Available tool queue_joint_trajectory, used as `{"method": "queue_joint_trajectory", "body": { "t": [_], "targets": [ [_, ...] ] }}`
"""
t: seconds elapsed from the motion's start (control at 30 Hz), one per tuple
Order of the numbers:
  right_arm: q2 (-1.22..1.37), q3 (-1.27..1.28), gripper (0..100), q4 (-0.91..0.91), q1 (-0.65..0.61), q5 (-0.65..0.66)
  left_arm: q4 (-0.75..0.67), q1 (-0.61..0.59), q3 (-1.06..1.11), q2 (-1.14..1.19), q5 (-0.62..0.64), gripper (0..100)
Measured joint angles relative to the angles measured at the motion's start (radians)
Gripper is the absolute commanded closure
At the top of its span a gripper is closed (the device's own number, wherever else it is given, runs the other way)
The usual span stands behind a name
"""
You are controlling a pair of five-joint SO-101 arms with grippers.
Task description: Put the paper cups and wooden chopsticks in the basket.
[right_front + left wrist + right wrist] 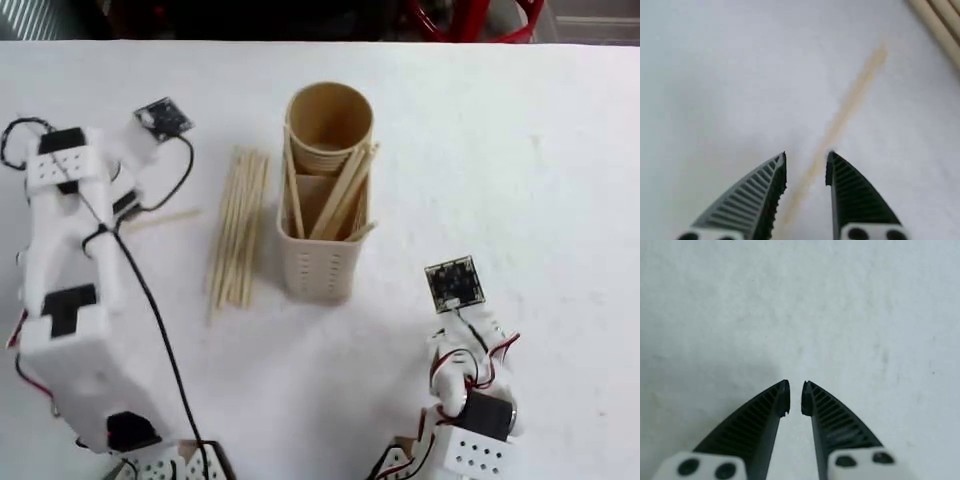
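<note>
A beige perforated basket [318, 265] stands mid-table with stacked paper cups [328, 118] and several wooden chopsticks [345, 195] leaning inside it. To its left, a loose pile of chopsticks [238, 225] lies on the table; its edge is the pale sticks [940, 22] in the left wrist view. A single chopstick [165, 217] lies apart from the pile, beside the left arm. My left gripper [807, 161] is open, its jaws on either side of that single chopstick [850, 100], just above it. My right gripper [795, 397] is shut on nothing over bare table.
The white left arm [70, 260] covers the table's left side, with a black cable trailing beside it. The right arm [465, 390] sits at the front right. Red objects [470, 18] stand beyond the table's far edge.
</note>
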Motion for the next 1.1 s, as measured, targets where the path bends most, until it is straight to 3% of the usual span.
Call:
{"method": "queue_joint_trajectory", "body": {
  "t": [0.23,0.47,0.7,0.93,1.1],
  "targets": [
    [0.000,0.000,94.2,0.000,0.000,0.000,0.031,0.031,-0.146,0.212,-0.069,86],
    [0.000,0.000,94.2,0.000,0.000,0.000,0.046,0.035,-0.190,0.272,-0.072,86],
    [0.000,0.000,94.2,0.000,0.000,0.000,0.061,0.061,-0.207,0.336,-0.074,97],
    [0.000,0.000,94.2,0.000,0.000,0.000,0.080,0.071,-0.207,0.325,-0.064,98],
    [0.000,0.000,94.2,0.000,0.000,0.000,0.114,0.084,-0.206,0.219,0.038,98]
  ]
}}
